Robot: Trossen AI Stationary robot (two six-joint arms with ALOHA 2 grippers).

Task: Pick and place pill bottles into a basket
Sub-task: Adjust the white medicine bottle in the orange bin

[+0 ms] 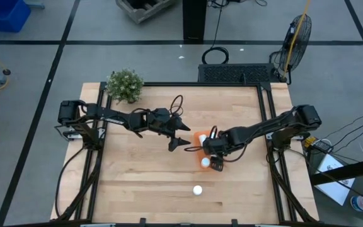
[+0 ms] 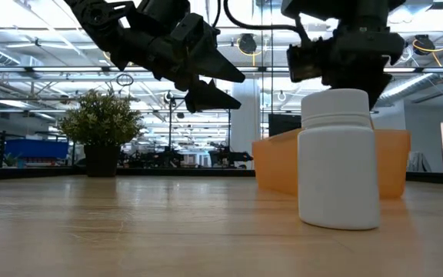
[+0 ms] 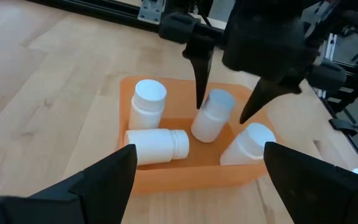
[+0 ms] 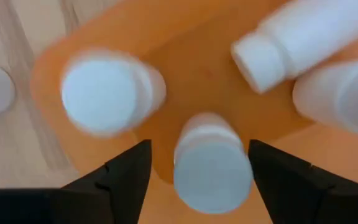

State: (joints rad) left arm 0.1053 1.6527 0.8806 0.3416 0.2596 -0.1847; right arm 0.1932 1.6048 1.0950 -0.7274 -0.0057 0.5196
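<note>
Four pill bottles in the orange basket (image 3: 166, 171) so far: one upright (image 3: 148, 102), one on its side (image 3: 157, 144), one tilted against the rim (image 3: 248, 144), one (image 3: 211, 115) leaning between the right gripper's (image 3: 229, 115) spread fingers, apparently just let go or about to be. Left gripper (image 1: 180, 140) hangs just beside the basket, fingers apart, holding nothing. One bottle (image 1: 198, 190) stands on the table (image 1: 137, 183), near the front edge, well apart from the basket. Looks like one pick left.

Four pill bottles (image 3: 149, 102) sit in the basket (image 3: 185, 169). One more bottle (image 1: 197, 190) stands on the table (image 1: 137, 170), well apart from it.
</note>
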